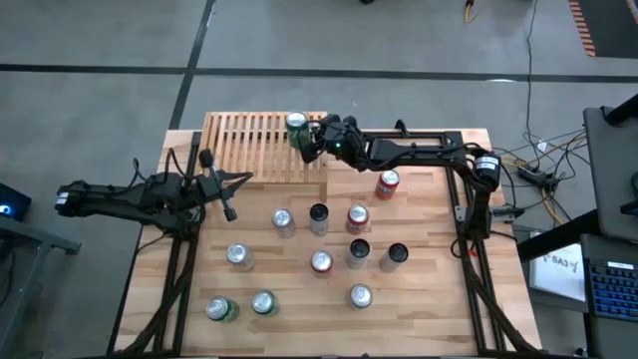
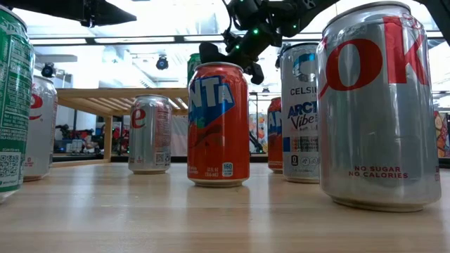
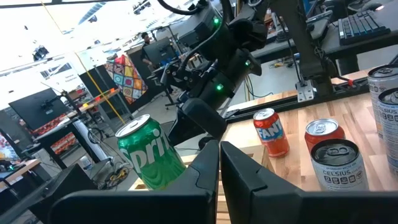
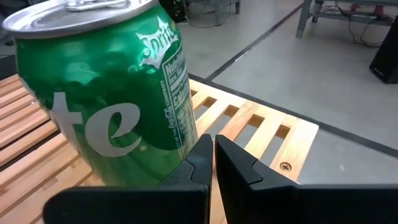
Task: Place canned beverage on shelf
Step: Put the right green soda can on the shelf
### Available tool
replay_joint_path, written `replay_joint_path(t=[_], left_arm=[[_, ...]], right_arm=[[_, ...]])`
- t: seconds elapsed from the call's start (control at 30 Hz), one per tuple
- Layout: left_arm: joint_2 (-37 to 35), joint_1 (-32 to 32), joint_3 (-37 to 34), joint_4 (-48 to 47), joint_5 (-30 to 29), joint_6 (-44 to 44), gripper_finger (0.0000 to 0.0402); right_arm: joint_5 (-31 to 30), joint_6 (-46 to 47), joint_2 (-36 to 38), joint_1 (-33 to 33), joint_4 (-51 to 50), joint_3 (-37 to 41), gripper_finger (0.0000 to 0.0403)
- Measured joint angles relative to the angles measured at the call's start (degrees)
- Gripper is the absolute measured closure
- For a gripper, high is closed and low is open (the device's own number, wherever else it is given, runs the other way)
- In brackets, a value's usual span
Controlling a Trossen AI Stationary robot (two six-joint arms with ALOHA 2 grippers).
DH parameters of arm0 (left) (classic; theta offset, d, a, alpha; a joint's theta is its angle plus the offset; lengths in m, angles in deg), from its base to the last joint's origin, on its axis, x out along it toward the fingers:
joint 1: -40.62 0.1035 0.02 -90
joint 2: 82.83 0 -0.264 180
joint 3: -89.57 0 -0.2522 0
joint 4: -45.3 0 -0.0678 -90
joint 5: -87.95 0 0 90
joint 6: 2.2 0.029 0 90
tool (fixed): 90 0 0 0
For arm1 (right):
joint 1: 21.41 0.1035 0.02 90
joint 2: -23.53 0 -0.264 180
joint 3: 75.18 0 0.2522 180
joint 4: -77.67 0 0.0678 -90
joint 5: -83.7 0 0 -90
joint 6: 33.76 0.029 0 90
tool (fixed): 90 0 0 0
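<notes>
Looming nearest in the low view, a silver cola can with red lettering (image 2: 377, 105), standing upright on the light butcher-block wooden surface (image 2: 211, 218), with an orange Fanta can (image 2: 218, 124) and a white Celsius can (image 2: 300, 112) standing farther back. Standing upright on the low light-wood slatted shelf (image 1: 244, 145), close to its right end, a green Sprite can (image 1: 296, 128). Reaching across from the right side of the surface, the right tool (image 1: 311, 140), sitting just beside the green Sprite can with its fingers pressed together and gripping nothing; fingertips (image 4: 202, 152) showing closed right at the can's side in the right wrist view, contact not being clear. Waiting over the left edge of the surface, the left tool (image 1: 227, 204), also fully closed and holding nothing, well apart from the shelf's can. Standing scattered over the surface in front of the shelf, about a dozen other cans, among them a red-topped one (image 1: 388, 182) just below the right arm.
</notes>
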Motion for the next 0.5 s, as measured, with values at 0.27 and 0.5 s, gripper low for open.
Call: replay_joint_path(t=[0.27,0.5], left_arm=[[0.0,0.02,0.0,0.04,0.0,0.0,0.0401],[0.0,0.0,0.0,0.04,0.0,0.0,0.0401]], right_arm=[[0.43,0.58,-0.85,0.28,0.36,0.11,0.0394],[0.43,0.73,-0.98,0.39,0.89,0.2,0.0394]])
